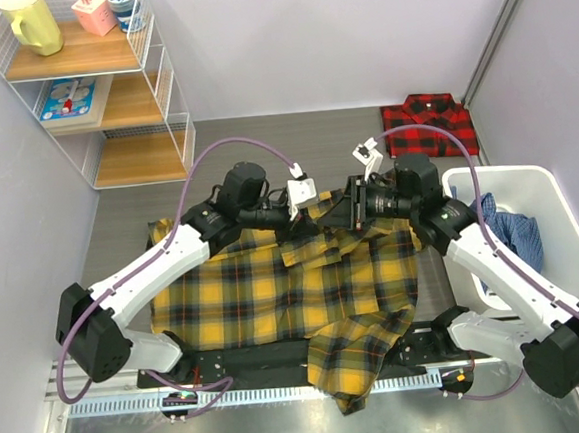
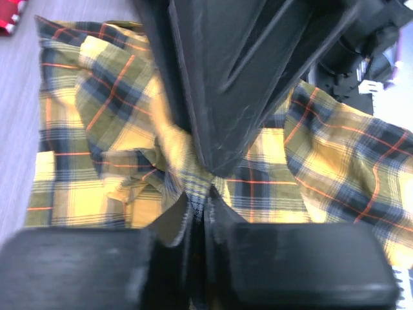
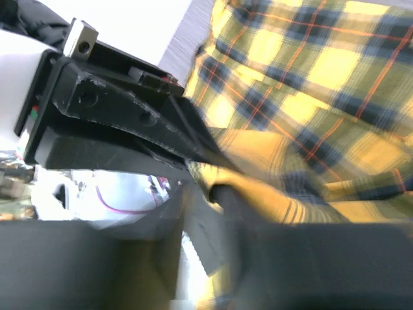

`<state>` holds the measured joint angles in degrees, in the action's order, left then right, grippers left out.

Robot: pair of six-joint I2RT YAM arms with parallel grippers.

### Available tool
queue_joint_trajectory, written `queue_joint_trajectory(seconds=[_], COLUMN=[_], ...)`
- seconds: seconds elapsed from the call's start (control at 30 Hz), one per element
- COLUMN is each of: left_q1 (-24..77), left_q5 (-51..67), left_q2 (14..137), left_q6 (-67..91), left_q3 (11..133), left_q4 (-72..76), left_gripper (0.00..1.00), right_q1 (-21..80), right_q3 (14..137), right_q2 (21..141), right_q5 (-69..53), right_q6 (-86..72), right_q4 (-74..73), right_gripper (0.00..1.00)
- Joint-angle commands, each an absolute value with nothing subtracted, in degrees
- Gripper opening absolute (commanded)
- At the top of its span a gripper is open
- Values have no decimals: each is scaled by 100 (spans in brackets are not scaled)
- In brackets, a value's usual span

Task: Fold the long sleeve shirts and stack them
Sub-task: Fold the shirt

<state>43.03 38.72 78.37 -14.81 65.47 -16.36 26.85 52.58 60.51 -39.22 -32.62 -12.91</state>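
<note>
At the near edge of the grey table point(image 1: 293, 136), a loose flap of the yellow plaid flannel shirt point(image 1: 276, 298), with dark checks and thin red lines, hangs over the rim toward the right arm's base. Behind it the body of the yellow shirt lies spread flat across the middle of the table. It is wider from left to right than from near to far, and its collar side faces the far edge.

At that collar side both arms meet, almost tip to tip. The left gripper point(image 2: 203, 190) reaches in from the left, its fingers pinched on a bunched ridge of the yellow cloth. The right gripper point(image 3: 216, 184) comes in from the right with a fold of the same cloth between its fingers. Its wrist view is blurred, so we cannot tell whether it is clamped or letting go.

We judge that the coming fold turns on this shared point. The cloth stretches from the fingers toward the near edge, and neither arm is nearer.

In the far right corner, well apart, lies the red-and-black plaid shirt point(image 1: 430, 125), already folded small.
</note>
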Motion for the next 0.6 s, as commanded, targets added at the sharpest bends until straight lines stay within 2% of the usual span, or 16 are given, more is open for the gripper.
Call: queue_joint_trajectory(seconds=[0.0,0.03,0.17,0.23,0.3,0.37,0.57], left_q1=[4333,4333,4342,4342,4342,4403,4491], left_q5=[4306,4341,4604,4956,5193,5273,4984], left_q2=[7603,7524,7164,7189,7277,7400,7787], left_q6=[-1967,-2352,-3582,-3971,-4463,-5277,-5993], left_q3=[6671,6636,6548,6592,6679,6767,7075], left_q4=[-2055,-2370,-3460,-4208,-4795,-5341,-6284], left_gripper=[1,0,0,0,0,0,1], right_q1=[2550,2436,1452,863,634,519,501], right_q3=[5949,6063,6415,6512,6819,7205,7778], right_q2=[5871,5862,6011,6230,6720,7074,8357], right_q5=[-3639,-3456,-3551,-3490,-3000,-2760,-2532], right_q6=[-2471,-2148,-1611,-1407,-1038,-740,-378], right_q4=[-1896,-2125,-3030,-3198,-3392,-3524,-3594], right_gripper=[50,60,66,63,54,49,43])
